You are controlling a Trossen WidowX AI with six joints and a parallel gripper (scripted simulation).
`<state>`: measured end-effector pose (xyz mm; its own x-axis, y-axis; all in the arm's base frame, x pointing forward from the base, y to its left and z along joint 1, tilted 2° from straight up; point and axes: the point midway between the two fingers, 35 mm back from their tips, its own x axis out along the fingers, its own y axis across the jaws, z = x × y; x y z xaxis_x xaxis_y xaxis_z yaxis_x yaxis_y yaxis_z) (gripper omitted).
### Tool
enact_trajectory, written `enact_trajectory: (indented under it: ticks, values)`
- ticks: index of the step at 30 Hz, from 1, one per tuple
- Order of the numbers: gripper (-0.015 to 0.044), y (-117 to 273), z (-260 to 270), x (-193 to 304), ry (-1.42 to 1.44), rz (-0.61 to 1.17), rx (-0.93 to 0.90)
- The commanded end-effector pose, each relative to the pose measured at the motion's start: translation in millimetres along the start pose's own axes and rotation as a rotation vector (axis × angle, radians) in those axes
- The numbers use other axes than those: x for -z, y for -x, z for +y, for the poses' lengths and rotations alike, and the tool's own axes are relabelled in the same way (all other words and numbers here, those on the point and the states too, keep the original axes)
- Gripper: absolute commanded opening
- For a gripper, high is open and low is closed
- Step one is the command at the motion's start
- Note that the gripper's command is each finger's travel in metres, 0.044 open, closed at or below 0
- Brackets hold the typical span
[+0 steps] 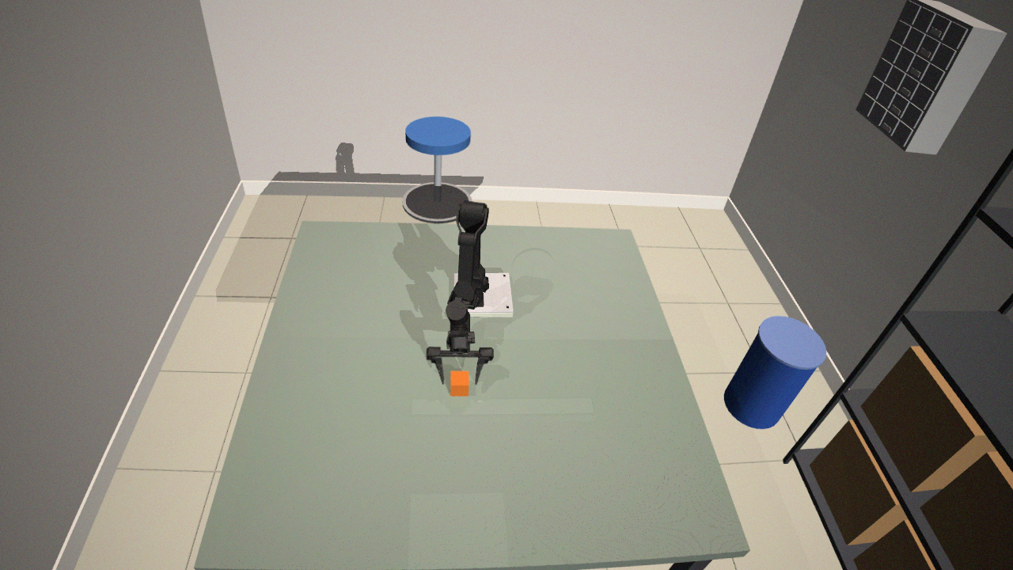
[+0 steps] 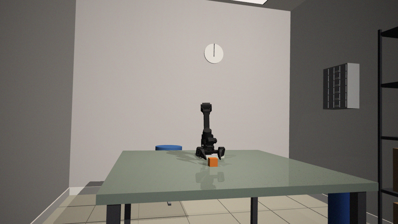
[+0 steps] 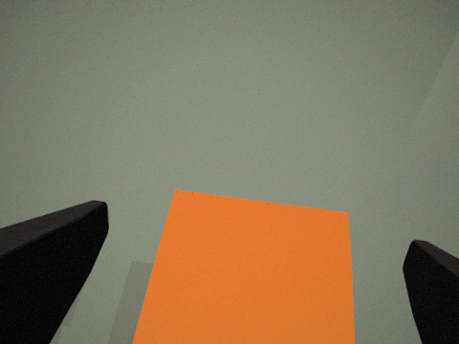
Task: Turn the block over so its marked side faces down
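The orange block (image 1: pixel 459 389) (image 2: pixel 212 162) (image 3: pixel 249 287) sits level on the green table (image 1: pixel 601 468) (image 2: pixel 278 178). The faces that show are plain orange in all three views. The dark marked side is not visible in any view, so I cannot tell from these frames which hidden face bears it. My gripper (image 1: pixel 459 383) (image 2: pixel 213 159) (image 3: pixel 256 236) is open wide, with one finger on each side of the block. Gaps show between both fingers and the block in the wrist view, and nothing is held.
The arm's white base plate (image 1: pixel 499 294) lies behind the gripper on the table. A blue stool (image 1: pixel 438 133) (image 2: pixel 168 147) stands beyond the back edge. A blue cylinder (image 1: pixel 772 375) (image 2: pixel 338 208) and a black shelf rack (image 2: pixel 379 111) stand to the right, off the table.
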<state>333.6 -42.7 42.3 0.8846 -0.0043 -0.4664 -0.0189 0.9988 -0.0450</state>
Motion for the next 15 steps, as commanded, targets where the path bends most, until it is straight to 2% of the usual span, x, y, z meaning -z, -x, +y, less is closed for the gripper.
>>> enact_trajectory:
  ticks: [1, 7, 15]
  values:
    - [0.0440, 0, 1, 0, -0.005, -0.001, -0.004]
    - [0.0440, -2, 0, -2, -0.010, 0.022, -0.002]
    - [0.0440, 7, -1, -31, -0.023, 0.317, 0.008]
